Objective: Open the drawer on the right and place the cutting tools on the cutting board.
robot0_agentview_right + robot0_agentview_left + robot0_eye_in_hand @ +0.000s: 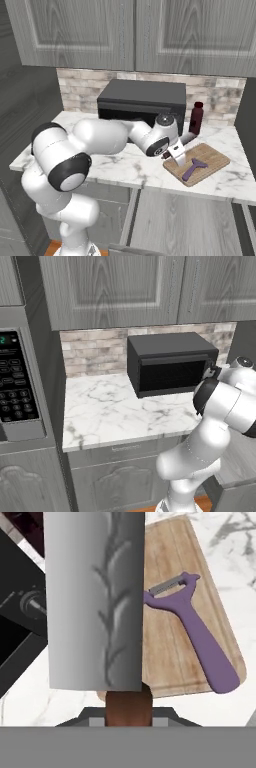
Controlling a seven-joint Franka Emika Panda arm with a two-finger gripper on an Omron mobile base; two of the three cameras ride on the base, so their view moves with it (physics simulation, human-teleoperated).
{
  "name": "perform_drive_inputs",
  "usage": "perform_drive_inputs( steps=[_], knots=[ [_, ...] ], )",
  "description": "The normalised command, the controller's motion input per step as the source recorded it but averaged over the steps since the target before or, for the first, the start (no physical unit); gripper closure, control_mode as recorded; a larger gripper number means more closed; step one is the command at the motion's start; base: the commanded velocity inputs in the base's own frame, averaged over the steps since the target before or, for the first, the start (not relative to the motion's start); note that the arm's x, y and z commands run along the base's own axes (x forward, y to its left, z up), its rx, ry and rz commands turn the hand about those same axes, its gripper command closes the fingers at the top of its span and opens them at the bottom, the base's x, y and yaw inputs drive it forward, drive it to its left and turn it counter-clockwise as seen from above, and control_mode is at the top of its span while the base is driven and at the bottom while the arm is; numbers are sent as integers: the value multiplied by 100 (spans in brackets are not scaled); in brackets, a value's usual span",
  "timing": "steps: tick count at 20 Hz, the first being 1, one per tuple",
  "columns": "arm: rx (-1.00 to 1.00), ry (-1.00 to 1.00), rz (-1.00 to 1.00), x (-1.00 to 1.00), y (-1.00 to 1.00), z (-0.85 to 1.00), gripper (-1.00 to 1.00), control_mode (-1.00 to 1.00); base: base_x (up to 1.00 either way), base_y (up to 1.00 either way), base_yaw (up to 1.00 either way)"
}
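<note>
A black microwave stands behind and left of the claw, which is closed on the knife, its reddish-brown handle clamped and its broad silver blade held over the cutting board. The purple tool lies on the board, just right of the claw. The drawer stands open below. The last placing step is judged underway; lowering and release beside the purple tool are called for.

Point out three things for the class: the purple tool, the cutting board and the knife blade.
purple tool (200,644): hand view, middle of its handle.
cutting board (212,156): right base view, bare wood near its far corner.
knife blade (95,602): hand view, flat of the wide silver blade.
</note>
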Motion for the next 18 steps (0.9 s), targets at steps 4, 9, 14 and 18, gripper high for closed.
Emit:
perform_drive_inputs(
  steps=[4, 9, 14, 18],
  knots=[
    [0, 0, 0, 3, -10, -25, 100, -100, 0, 0, 0],
    [0, 0, 0, 5, -9, -27, 100, -100, 0, 0, 0],
    [0, 0, 0, 8, -20, -11, 100, -100, 0, 0, 0],
    [0, 0, 0, 28, -30, 0, 100, -100, 0, 0, 0]
  ],
)
